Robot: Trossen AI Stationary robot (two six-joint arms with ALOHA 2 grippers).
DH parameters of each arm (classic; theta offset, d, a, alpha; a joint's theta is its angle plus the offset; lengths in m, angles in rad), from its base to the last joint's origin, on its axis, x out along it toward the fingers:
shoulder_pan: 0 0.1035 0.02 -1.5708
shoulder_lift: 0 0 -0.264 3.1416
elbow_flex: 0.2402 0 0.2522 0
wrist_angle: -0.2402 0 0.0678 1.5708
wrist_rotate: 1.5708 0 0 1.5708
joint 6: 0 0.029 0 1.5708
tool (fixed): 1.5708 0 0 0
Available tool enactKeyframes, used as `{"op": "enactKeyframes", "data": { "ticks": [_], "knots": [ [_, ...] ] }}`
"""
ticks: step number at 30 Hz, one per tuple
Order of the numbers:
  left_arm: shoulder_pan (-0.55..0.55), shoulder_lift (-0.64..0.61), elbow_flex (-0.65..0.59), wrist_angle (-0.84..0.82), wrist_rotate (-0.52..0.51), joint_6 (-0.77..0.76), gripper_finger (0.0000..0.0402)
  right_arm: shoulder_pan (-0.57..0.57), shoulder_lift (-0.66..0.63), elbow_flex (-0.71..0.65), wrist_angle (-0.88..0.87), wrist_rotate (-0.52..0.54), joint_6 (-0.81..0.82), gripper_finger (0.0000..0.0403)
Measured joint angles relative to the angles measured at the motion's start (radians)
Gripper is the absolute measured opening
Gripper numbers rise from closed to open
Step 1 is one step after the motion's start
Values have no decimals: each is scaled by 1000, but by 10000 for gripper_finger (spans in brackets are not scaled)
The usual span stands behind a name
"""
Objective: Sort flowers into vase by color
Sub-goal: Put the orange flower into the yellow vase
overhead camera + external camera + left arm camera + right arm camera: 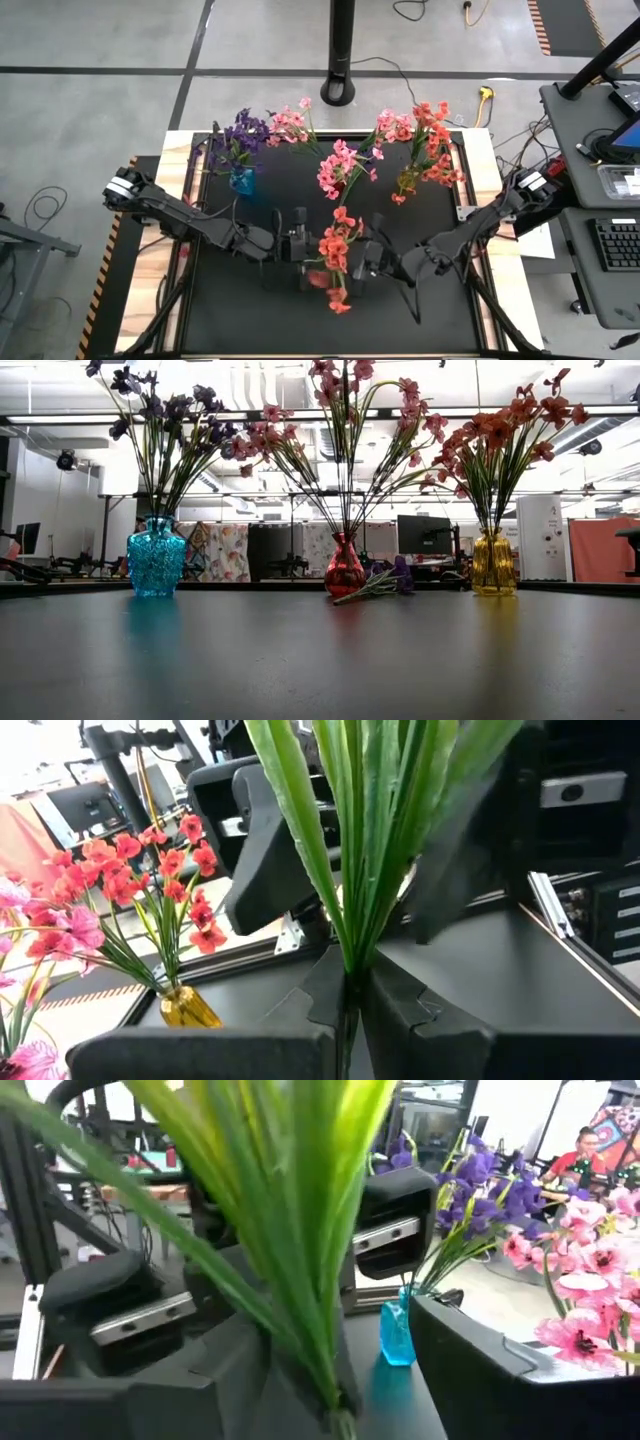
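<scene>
An orange-red flower spray (335, 250) hangs in the air over the table's near middle, between my two grippers. My left gripper (350, 985) is shut on its green stems. My right gripper (330, 1380) faces it from the table's right, open, with a finger on either side of the leaves (290, 1230). At the back a blue vase (156, 557) holds purple flowers, a red vase (345, 568) holds pink ones, and a yellow vase (492, 563) holds orange-red ones. One purple flower (385, 584) lies flat on the table beside the red vase. My left gripper pinches the bundle of thin green stems (350, 960) between its two fingers, just below where the long leaves fan out. The fingers come level from the table's left and lie across the stems. The spray is lifted clear of the table, its blossoms (338, 245) above the hold.
The black table top (250, 310) is bare in front of the vases. Wooden side boards (145, 290) and the arms' bases flank it. A black pole's foot (338, 92) stands beyond the far edge, and a desk with a keyboard (612, 245) at the right.
</scene>
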Motion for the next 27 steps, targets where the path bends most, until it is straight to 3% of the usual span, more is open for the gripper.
{"op": "enactKeyframes", "data": {
  "ticks": [13,15,23,27],
  "knots": [
    [0,-1,0,1,2,-48,22,-19,0,-6,0,-64,6,40],
    [-2,-4,0,-6,2,-49,41,-19,0,-3,-2,-72,6,19],
    [-4,-45,0,-119,-56,-110,174,-18,-61,-3,-121,-63,98,19],
    [-11,-97,0,-262,-65,-140,230,-16,-140,-8,-296,42,191,19]
  ]
}}
